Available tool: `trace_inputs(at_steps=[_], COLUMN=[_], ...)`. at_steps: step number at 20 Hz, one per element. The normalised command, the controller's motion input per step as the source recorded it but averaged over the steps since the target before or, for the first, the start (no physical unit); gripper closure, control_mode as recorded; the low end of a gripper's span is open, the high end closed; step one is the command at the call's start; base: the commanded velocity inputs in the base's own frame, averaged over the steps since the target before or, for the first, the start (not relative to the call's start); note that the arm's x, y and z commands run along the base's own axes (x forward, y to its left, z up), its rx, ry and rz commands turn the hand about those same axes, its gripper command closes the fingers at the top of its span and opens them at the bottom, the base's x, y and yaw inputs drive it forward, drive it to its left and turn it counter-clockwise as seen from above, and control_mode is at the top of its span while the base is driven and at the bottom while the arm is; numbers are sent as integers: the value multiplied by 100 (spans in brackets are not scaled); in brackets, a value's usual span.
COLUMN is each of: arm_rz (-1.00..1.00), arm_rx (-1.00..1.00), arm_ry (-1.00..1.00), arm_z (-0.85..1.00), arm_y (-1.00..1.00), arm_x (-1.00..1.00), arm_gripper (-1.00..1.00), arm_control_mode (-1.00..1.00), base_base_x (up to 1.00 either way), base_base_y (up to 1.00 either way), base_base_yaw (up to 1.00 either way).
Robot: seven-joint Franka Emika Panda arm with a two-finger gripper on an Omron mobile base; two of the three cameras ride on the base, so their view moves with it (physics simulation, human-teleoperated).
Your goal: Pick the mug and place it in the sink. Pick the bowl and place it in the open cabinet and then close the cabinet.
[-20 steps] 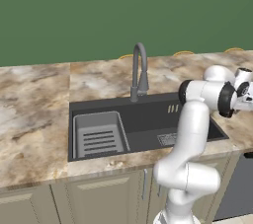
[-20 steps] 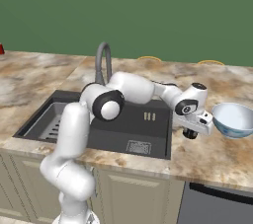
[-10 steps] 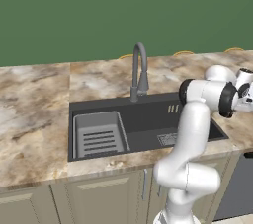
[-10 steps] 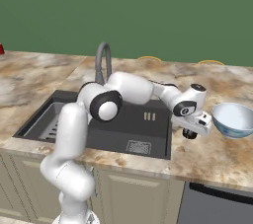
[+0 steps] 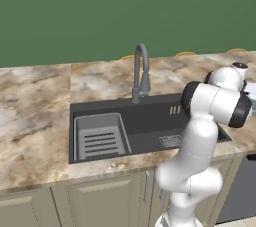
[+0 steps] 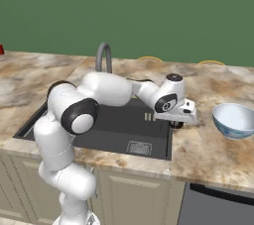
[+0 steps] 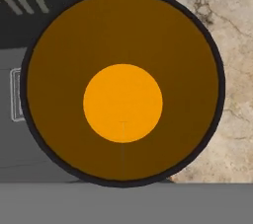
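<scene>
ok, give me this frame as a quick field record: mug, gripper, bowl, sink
mug: small black cylindrical mug with orange inside, seen from straight above in the hand view, at the sink's right edge, over both basin and counter
gripper: two-finger gripper open, down at the mug; no grip yet
bowl: wide white ceramic bowl with blue markings, upright on the marble counter, right of the gripper
sink: dark grey rectangular basin, lighter grey slotted tray on its left side
</scene>
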Motion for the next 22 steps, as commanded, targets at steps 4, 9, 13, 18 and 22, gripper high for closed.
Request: trace_inputs(at_steps=[4, 9, 13, 18, 22], arm_rz=[42, 43, 39, 33, 26], arm_rx=[0, 0, 0, 0, 0], arm_ry=[0, -4, 0, 0, 0], arm_z=[33, 35, 11, 0, 0], arm_y=[60, 62, 57, 44, 37], arm_x=[-11, -1, 0, 0, 7], arm_gripper=[100, 100, 100, 100, 100], arm_control_mode=[-100, -100, -100, -100, -100], base_base_x=[0, 0, 0, 0, 0], base_base_y=[0, 0, 0, 0, 0], base_base_yaw=[0, 0, 0, 0, 0])
